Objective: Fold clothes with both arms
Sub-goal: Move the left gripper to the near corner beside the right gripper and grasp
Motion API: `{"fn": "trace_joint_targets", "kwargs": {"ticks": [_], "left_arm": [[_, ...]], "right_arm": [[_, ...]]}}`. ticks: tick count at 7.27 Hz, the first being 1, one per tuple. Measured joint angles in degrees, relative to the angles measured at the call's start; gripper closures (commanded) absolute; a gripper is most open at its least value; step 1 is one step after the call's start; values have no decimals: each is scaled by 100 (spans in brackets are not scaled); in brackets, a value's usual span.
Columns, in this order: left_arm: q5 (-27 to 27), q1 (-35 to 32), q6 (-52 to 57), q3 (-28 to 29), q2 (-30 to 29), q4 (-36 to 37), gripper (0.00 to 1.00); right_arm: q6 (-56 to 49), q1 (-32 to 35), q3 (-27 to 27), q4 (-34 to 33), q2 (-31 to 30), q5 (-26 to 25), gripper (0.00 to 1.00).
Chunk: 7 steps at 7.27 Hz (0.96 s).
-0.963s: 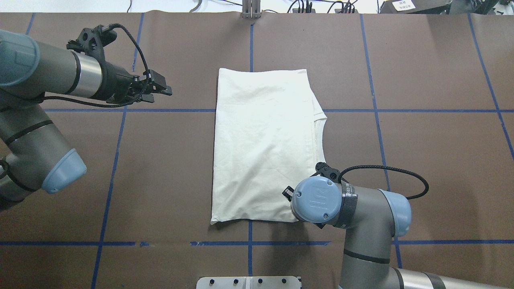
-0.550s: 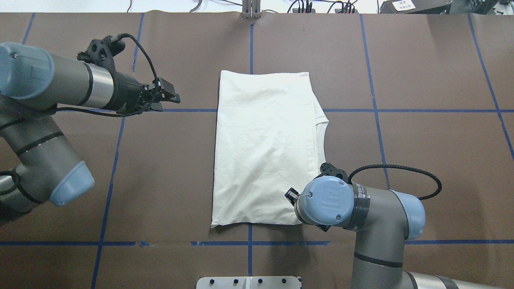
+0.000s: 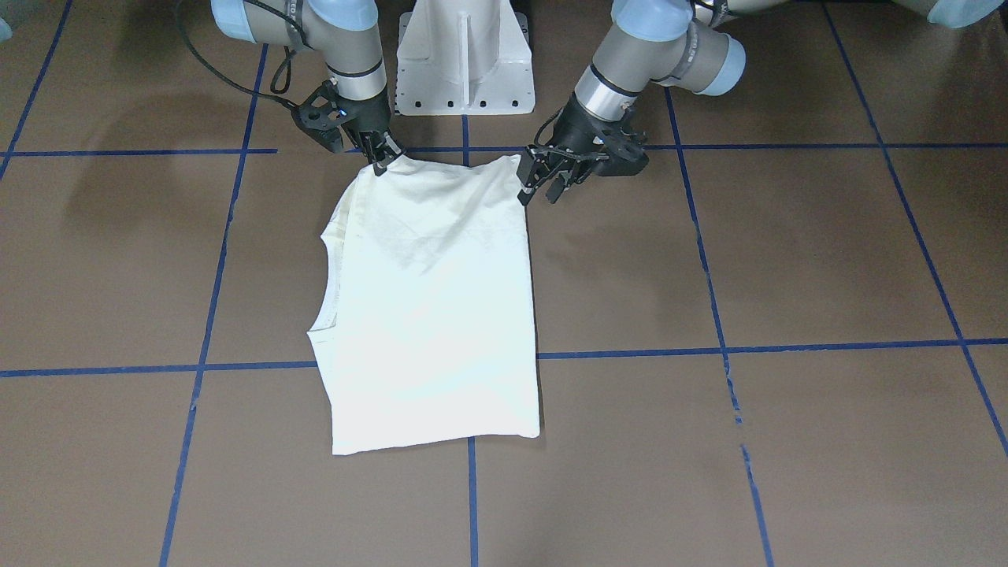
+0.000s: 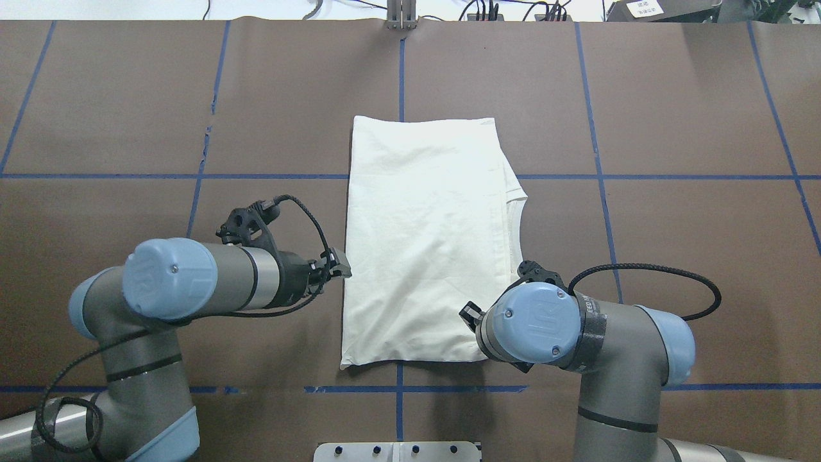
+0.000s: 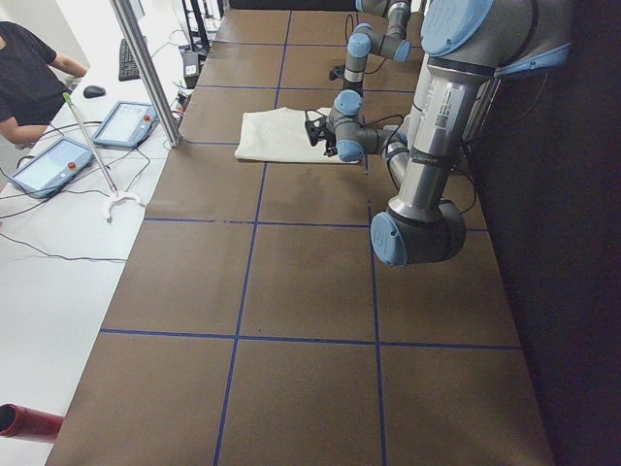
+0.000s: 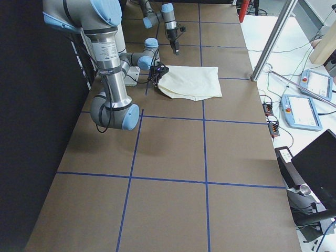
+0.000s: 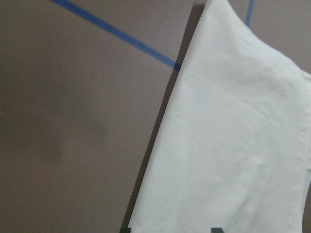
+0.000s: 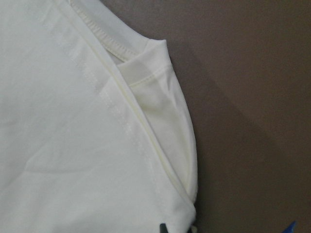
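T-shirt (image 4: 423, 237) is sitting corner-pinched in my right pincer (image 3: 383, 161), so I'm aiming my open left pincer (image 3: 542, 181) at the matching corner.

Bright, even light from above fills the scene; soft, diffuse shadows lie on the brown tabletop (image 3: 787, 260). The cream shirt (image 4: 423, 237) glares almost white, its creases faint. Both wrist views look soft, with a dark shadow band beside the shirt's edge.
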Motion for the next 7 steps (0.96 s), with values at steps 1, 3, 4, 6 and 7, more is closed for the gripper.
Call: {"fn": "trace_joint_targets", "kwargs": {"ticks": [1, 3, 4, 6, 7], "left_arm": [[113, 271, -168, 7, 6, 115, 37], [208, 563, -314, 36, 12, 206, 41], [217, 653, -350, 53, 47, 219, 44], [222, 821, -411, 71, 178, 225, 53], [222, 858, -448, 74, 183, 226, 54]], "right_arm": [[-6, 5, 5, 0, -1, 0, 100], [-14, 16, 7, 0, 3, 0, 100], [-15, 19, 7, 4, 6, 0, 100], [-16, 21, 6, 27, 7, 0, 100], [-16, 21, 5, 33, 7, 0, 100]]}}
